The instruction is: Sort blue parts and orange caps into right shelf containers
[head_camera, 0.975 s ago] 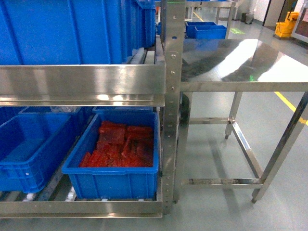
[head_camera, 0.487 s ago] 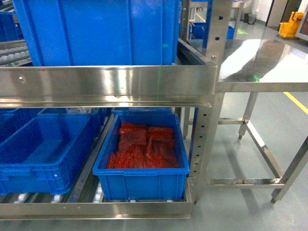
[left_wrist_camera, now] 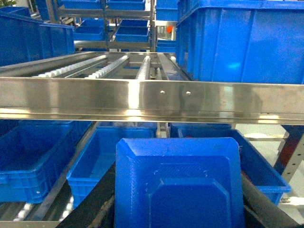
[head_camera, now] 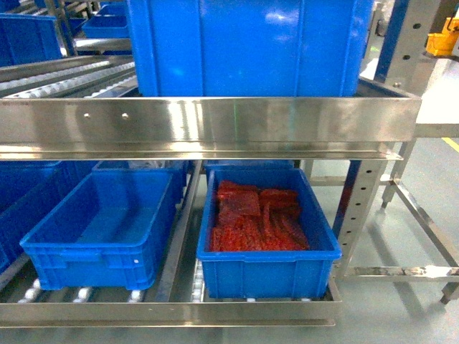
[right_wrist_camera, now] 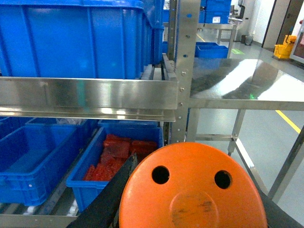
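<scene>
1. Along the front of the shelf (head_camera: 215,127) runs a shiny steel rail; behind it on the upper level stands a large blue bin (head_camera: 251,46), with white rollers (head_camera: 64,77) showing to its left.
2. On the lower level, near the right post, sits a blue bin (head_camera: 265,269) heaped with red pieces (head_camera: 254,222); just beside it on the left is an empty-looking blue bin (head_camera: 107,229).
3. Neither arm shows in the head view.
4. Filling the bottom of the left wrist view, a blue part (left_wrist_camera: 178,185) sits right in front of the camera, with dark gripper fingers (left_wrist_camera: 97,209) flanking it on both sides; the left gripper appears to be clamped on it.
5. Likewise, an orange cap (right_wrist_camera: 192,190) fills the bottom of the right wrist view, its round face with two holes toward the lens, a dark finger (right_wrist_camera: 107,199) against its left edge; the right gripper seems pressed around it.
6. Right of the shelf stands a steel table (right_wrist_camera: 247,80).
</scene>
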{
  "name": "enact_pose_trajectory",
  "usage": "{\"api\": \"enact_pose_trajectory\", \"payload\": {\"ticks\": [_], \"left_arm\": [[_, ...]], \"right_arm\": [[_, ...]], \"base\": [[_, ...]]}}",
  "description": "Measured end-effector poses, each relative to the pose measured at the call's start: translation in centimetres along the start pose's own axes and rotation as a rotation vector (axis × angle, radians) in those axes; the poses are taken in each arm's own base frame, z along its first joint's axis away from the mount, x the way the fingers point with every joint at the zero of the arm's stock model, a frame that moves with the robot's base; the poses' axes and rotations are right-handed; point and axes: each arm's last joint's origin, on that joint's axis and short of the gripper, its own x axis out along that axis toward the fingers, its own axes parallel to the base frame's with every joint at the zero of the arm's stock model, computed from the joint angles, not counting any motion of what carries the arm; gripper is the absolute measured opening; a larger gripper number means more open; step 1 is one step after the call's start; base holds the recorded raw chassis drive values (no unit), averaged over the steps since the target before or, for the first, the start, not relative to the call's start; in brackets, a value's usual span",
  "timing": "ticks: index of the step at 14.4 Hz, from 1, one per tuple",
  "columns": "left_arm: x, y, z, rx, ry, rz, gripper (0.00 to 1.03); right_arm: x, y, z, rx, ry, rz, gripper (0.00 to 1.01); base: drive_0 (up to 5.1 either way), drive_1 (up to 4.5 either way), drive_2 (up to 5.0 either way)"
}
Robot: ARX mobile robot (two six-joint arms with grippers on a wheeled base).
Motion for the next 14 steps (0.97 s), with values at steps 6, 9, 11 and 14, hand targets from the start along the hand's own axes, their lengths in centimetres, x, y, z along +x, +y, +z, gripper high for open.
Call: {"api": "enact_pose_trajectory", "payload": {"ticks": [6, 9, 11, 14], "left_arm": [[0.00, 0.00, 0.00, 0.000, 0.000, 0.000, 0.43], [0.00, 0.00, 0.01, 0.000, -0.001, 0.001, 0.43], [0.00, 0.00, 0.02, 0.000, -0.002, -0.001, 0.43], [0.00, 0.00, 0.00, 0.000, 0.000, 0.000, 0.43]], "right_arm": [[0.00, 0.00, -0.01, 0.000, 0.000, 0.000, 0.44], [0.00, 0.00, 0.03, 0.000, -0.003, 0.000, 0.44], [0.00, 0.00, 0.00, 0.000, -0.001, 0.000, 0.44], [0.00, 0.00, 0.02, 0.000, -0.003, 0.000, 0.44]], "base": [[-5.0, 2.42, 2.4], [-5.0, 2.42, 2.4], [-5.0, 2.42, 2.4], [-5.0, 2.42, 2.4]]}}
